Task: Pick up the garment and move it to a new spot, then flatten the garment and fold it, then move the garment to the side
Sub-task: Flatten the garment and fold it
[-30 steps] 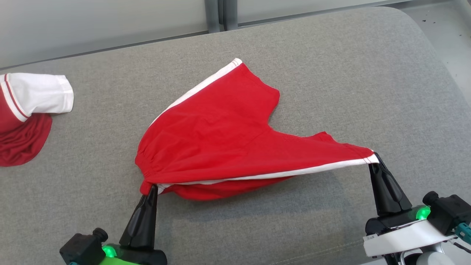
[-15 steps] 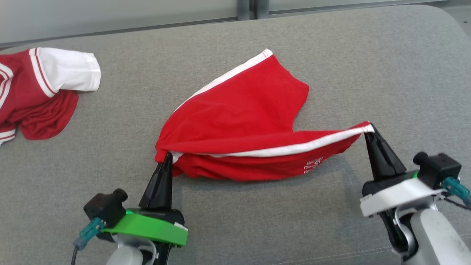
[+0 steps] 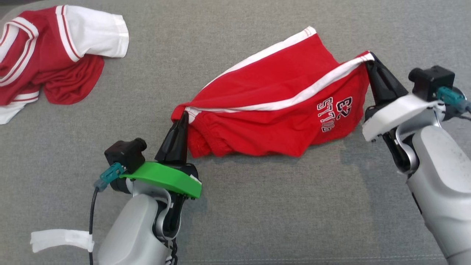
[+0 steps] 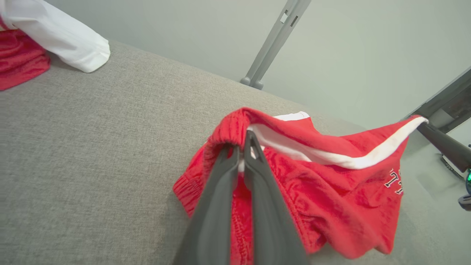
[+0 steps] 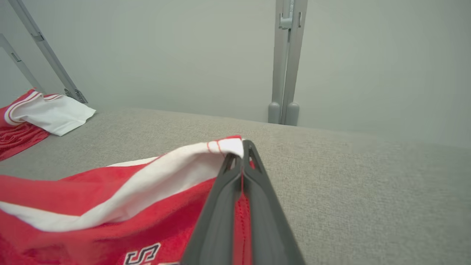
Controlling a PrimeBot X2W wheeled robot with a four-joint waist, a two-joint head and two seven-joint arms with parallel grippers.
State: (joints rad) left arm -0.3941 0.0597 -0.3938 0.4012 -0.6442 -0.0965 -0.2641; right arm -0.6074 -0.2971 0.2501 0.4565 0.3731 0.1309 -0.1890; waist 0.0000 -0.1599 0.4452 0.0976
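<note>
The garment (image 3: pixel 272 106) is a pair of red shorts with a white side stripe and lettering on one leg, held up off the grey surface between both arms. My left gripper (image 3: pixel 183 117) is shut on its elastic waistband corner (image 4: pixel 235 138). My right gripper (image 3: pixel 369 59) is shut on the white-striped hem corner (image 5: pixel 228 147). The front layer hangs folded over toward me, with the far leg still lying on the surface. In the left wrist view the garment (image 4: pixel 320 191) sags below the stripe; in the right wrist view the garment (image 5: pixel 110 206) drapes to the left of my fingers.
A red and white shirt (image 3: pixel 48 55) lies crumpled at the far left of the grey padded surface (image 3: pixel 279 206); its white sleeve (image 4: pixel 55 33) also appears in the left wrist view. A white strip (image 3: pixel 59 239) hangs by my left forearm. A pale wall with grey posts (image 5: pixel 285 62) stands behind.
The head camera has tilted down. Both grippers have lowered and carried their corners forward, folding the near layer over, so the lettering on the leg now faces up.
</note>
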